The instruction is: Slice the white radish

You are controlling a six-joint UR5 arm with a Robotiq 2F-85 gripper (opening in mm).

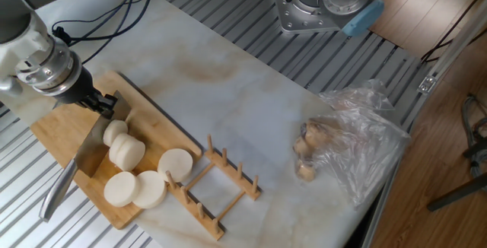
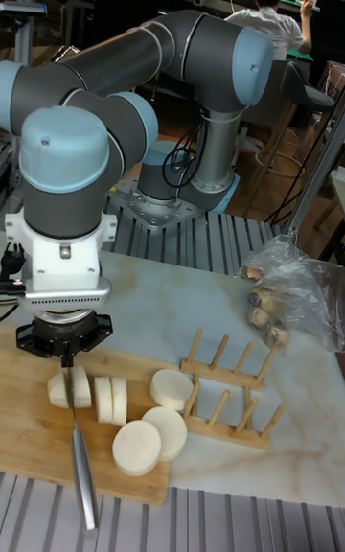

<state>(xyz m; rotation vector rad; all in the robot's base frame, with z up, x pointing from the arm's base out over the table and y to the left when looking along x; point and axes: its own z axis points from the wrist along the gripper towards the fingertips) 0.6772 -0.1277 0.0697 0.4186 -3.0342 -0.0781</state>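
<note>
Marble-look table [image 1: 251,103] carrying bamboo cutting board [image 1: 57,130] at near-left edge. Three loose radish discs [image 1: 144,183] lying nearest camera, below and right of gripper. White radish [image 1: 122,145] stub sitting directly under gripper, partly cut slices leaning on it. Gripper [image 1: 99,101] clamping knife [image 1: 80,164] by blade; blade standing in stub, handle pointing toward camera. Step looks mid-slicing. Next move: pressing blade on down through stub, finishing current slice. Wooden rack [image 1: 217,187] sitting right of gripper; plastic bag [image 1: 358,141] well apart, far right.
</note>
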